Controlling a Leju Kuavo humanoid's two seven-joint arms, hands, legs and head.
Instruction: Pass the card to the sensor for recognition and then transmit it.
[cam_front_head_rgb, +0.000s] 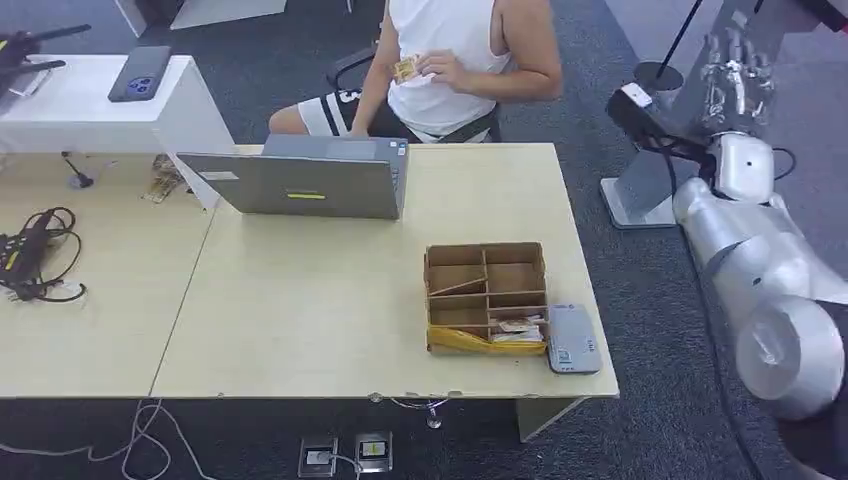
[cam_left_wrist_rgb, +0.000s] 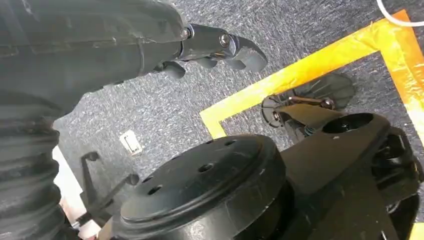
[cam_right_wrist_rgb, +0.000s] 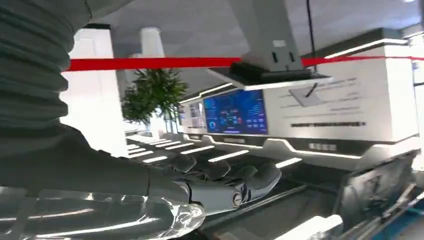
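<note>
Card (cam_front_head_rgb: 404, 68) is over in the seated person's hand (cam_front_head_rgb: 440, 68) across the table (cam_front_head_rgb: 300, 320), while the robot's right hand (cam_front_head_rgb: 735, 70) is raised off to the side, empty with fingers spread, so the handover could easily fumble.

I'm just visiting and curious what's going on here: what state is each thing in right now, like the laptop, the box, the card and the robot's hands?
Laptop: open, on the table.
Cardboard box: open-topped, papers in its nearest compartment.
Grey sensor: flat beside the box, nothing on it.
Card: held by the seated person.
Right hand: raised, holding nothing.
Left hand: hanging over the floor, fingers open, holding nothing.
</note>
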